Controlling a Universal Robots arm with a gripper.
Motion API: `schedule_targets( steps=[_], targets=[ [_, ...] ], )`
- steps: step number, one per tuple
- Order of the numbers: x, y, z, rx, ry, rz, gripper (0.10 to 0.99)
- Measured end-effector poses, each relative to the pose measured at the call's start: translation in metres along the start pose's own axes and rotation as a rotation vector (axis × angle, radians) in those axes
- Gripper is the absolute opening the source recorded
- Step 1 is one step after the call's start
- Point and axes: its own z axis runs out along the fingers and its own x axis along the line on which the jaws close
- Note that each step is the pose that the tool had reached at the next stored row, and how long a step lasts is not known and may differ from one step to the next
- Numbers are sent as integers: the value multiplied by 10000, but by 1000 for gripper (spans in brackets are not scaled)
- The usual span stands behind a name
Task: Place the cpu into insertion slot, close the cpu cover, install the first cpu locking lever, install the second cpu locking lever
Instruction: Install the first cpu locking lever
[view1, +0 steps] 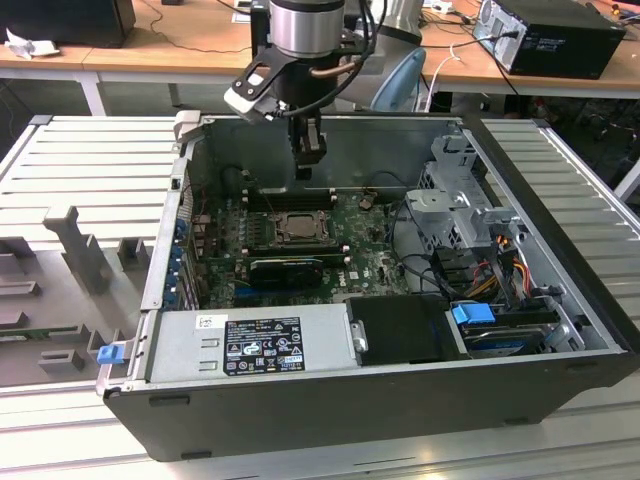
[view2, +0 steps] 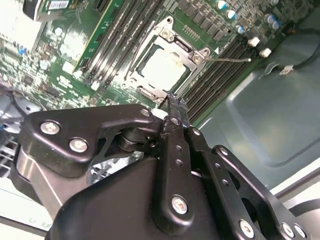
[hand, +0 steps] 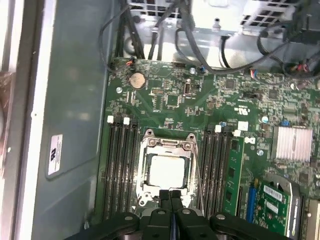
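Observation:
The cpu (hand: 167, 170) lies flat in the insertion slot on the green motherboard (hand: 165, 100), its pale metal top showing through the window of the cpu cover (hand: 145, 165). The cover frame lies down around the chip. In the second wrist view the cpu (view2: 162, 67) and the cover (view2: 186, 49) show again, with a thin wire lever (view2: 230, 60) sticking out sideways from the socket's corner. My gripper (hand: 170, 196) hangs a little above the socket's edge, fingers pressed together with nothing between them. In the exterior view the gripper (view1: 306, 172) sits above and behind the cpu (view1: 296, 228).
Black memory slots (hand: 120, 165) flank the socket on both sides. The open case holds a grey power supply (view1: 250, 340) at the front, a drive cage (view1: 460, 200) with cables at the exterior view's right, and a black card (view1: 285, 268) just in front of the socket.

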Motion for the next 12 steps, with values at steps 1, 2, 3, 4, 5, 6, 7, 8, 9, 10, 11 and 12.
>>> schedule_targets(
  steps=[1, 2, 3, 4, 5, 6, 7, 8, 9, 10, 11, 12],
  targets=[
    [0, 0, 7, 4, 3, -117, 106],
    [-1, -1, 13, 10, 7, -240, 106],
    [-1, 0, 20, 31, 16, -512, 106],
    [-1, 0, 23, 53, 23, -809, 106],
    [-1, -1, 25, 57, 31, -1075, 106],
    [-1, 0, 25, 61, 35, -1259, 106],
    [-1, 0, 26, 71, 48, -1880, 106],
    [-1, 0, 27, 81, 64, -2518, 106],
    [-1, 0, 27, 88, 75, -2954, 106],
    [-1, 0, 28, 95, 82, -3304, 106],
    [-1, 0, 28, 98, 86, -3478, 106],
    [-1, 0, 28, 100, 90, -3629, 106]
  ],
)
